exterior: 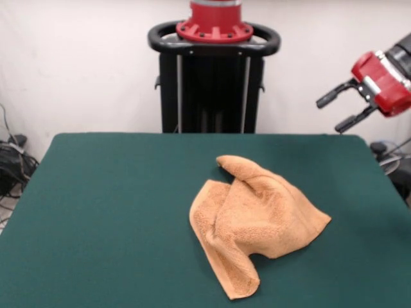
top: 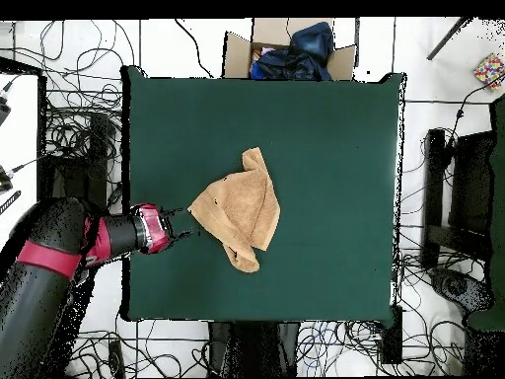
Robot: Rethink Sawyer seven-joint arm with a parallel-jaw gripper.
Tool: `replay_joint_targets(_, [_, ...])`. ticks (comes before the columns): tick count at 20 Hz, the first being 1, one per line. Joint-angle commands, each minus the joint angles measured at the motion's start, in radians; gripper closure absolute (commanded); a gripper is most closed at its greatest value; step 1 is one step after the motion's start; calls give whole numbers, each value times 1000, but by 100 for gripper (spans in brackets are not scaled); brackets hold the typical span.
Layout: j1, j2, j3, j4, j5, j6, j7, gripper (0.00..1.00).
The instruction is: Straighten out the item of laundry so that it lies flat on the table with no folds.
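The item of laundry (exterior: 257, 221), an orange-tan towel, lies crumpled on the green table (exterior: 115, 212), a little right of its middle. Several folds overlap, and one corner points toward the near edge. From overhead, the towel (top: 240, 209) shows as a folded, roughly triangular heap on the table (top: 325, 128). My gripper (exterior: 337, 110) hangs in the air at the right, well above the tabletop and clear of the towel. It is open with nothing between its black fingers. In the overhead view the gripper (top: 189, 222) shows just left of the towel's edge.
The black pedestal (exterior: 214, 77) stands behind the table's far edge. A cardboard box (top: 286, 54) with dark clothing sits on the floor beyond one table edge. Cables (top: 79, 128) cover the floor all around, and black equipment (top: 464, 197) stands at the right.
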Motion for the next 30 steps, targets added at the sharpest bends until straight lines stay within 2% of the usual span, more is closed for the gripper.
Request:
replay_joint_targets(1, [-18, 37, 139, 18, 111, -44, 221, 0])
replay_joint_targets(3, [-42, 28, 167, 28, 132, -76, 176, 0])
replay_joint_targets(5, [-24, 37, 125, 15, 118, -43, 181, 0])
replay_joint_targets(9, [-18, 10, 120, 44, 126, -75, 167, 0])
replay_joint_targets(11, [17, 54, 37, 6, 71, -102, 229, 0])
replay_joint_targets(13, [13, 53, 18, -5, 59, -119, 226, 0])
replay_joint_targets(15, [-46, -22, 123, 52, 123, -184, 139, 0])
replay_joint_targets(17, [-96, -96, 189, 100, 145, -248, 54, 0])
replay_joint_targets(19, [-162, -189, 282, 174, 184, -281, -55, 0])
replay_joint_targets(21, [-231, -254, 385, 258, 229, -334, -115, 0])
replay_joint_targets(23, [-320, -288, 507, 338, 269, -424, -163, 0])
replay_joint_targets(30, [-513, -336, 701, 434, 231, -512, -238, 0])
